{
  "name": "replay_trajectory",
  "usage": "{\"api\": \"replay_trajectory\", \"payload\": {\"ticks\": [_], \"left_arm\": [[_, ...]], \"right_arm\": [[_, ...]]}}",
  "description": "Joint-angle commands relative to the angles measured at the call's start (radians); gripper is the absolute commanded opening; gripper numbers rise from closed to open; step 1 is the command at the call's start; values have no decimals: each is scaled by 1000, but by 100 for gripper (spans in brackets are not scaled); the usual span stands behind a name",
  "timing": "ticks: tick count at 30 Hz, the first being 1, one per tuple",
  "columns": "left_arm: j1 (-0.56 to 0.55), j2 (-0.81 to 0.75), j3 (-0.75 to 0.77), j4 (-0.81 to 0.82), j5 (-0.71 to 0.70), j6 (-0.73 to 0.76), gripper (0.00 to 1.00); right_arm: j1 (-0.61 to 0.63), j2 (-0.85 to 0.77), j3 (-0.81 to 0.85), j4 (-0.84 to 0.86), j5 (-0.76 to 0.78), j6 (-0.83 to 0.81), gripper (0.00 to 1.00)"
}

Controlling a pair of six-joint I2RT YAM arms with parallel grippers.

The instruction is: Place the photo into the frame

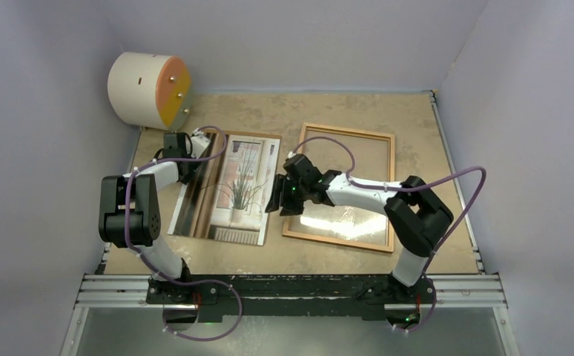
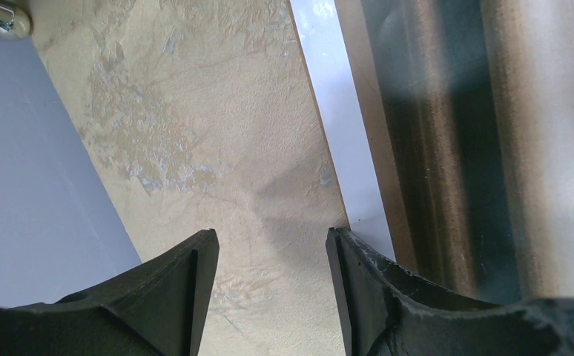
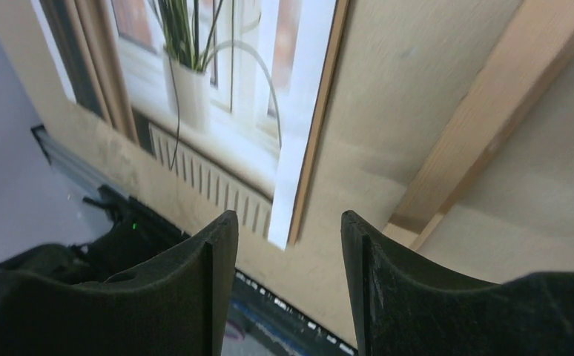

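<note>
Item 1, right pincer point(image 3: 290, 222): jaws partly open, roughly mid-gap, holding nothing. In the right wrist view, the lower right corner of the photo point(image 3: 195, 89) sits just beyond the gap. The photo's white border lies on a thin brown backing board point(image 3: 318, 126), which shows only as a narrow edge. Item 2, left pincer point(image 2: 269, 245): likewise partly open and empty, with bare worktop point(image 2: 195, 148) between the fingers. Its inner finger is at the photo's left white border; whether they touch cannot be told. Placement, top view: the photo lies flat left of centre, with the left pincer at its upper left edge and the right pincer at its right edge about mid-height, so the print sits between the 2 pincers. The frame point(image 1: 347, 131) lies flat right of centre, just beside the photo with a strip of worktop between them, and glare crosses its lower part. Long axes of photo and frame both run top to bottom of the picture, near parallel, each a little tilted. Governing relation: the frame lies to the right of the photo, on the far side of the right pincer. The right arm is nearer to it, and a rightward carry looks the likely need. Other: a cream-and-orange cylinder point(image 1: 149, 89) at upper left, well apart. Brands, labels, writing: none legible.
</note>
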Motion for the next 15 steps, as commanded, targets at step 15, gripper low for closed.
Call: {"api": "replay_trajectory", "payload": {"ticks": [15], "left_arm": [[-14, -4, -39, -96, 90, 5, 60]], "right_arm": [[199, 65, -75, 59, -128, 213, 51]]}}
